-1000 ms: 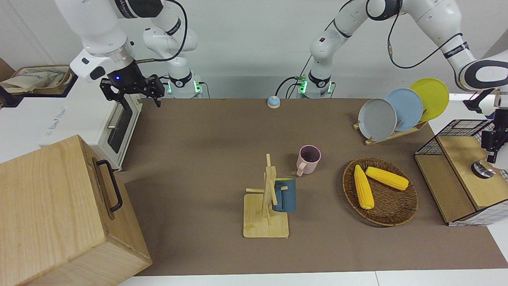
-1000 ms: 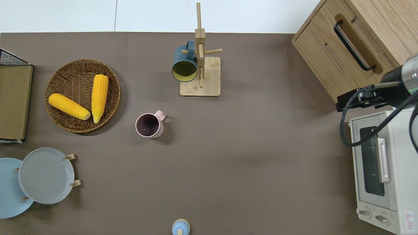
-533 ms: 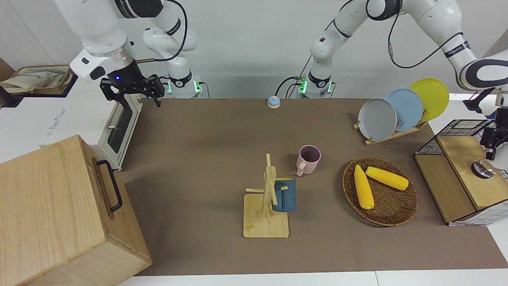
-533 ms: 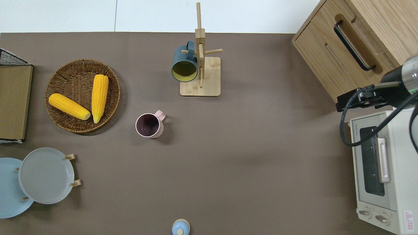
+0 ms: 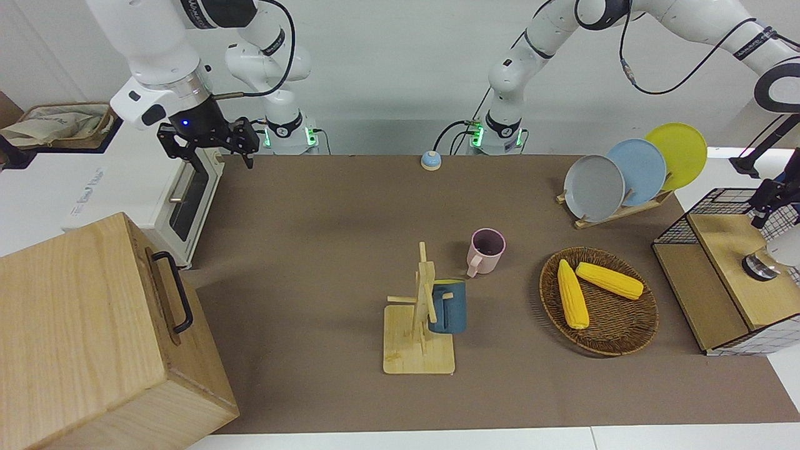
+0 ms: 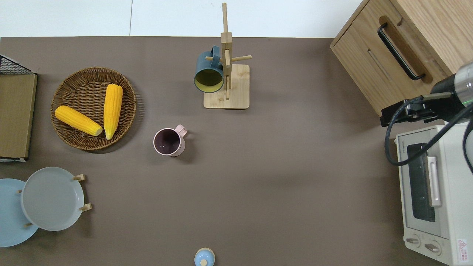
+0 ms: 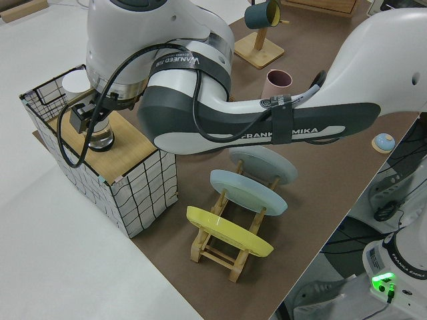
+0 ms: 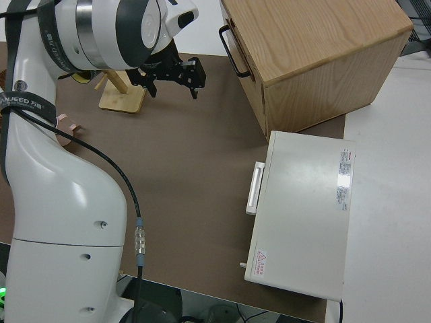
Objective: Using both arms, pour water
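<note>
My left gripper [image 5: 770,206] hangs over the wooden top of a wire crate [image 5: 731,250] at the left arm's end of the table. In the left side view this gripper [image 7: 87,119] is just above a small shiny glass [image 7: 101,139] standing on that top. The right arm is parked, its gripper [image 5: 209,147] open with nothing in it. A pink mug [image 5: 486,250] stands upright mid-table. A dark blue mug [image 5: 449,306] hangs on a wooden mug rack [image 5: 419,350] farther from the robots. Water is out of view.
A wicker basket [image 5: 615,337] holds two corn cobs beside the crate. A plate rack [image 5: 625,172] carries three plates. A white toaster oven [image 5: 187,200] and a big wooden box [image 5: 94,325] stand at the right arm's end. A blue bell [image 5: 430,160] sits near the robots.
The left gripper has shifted a little and risen slightly, and now hangs just above the glass. The right arm has not moved.
</note>
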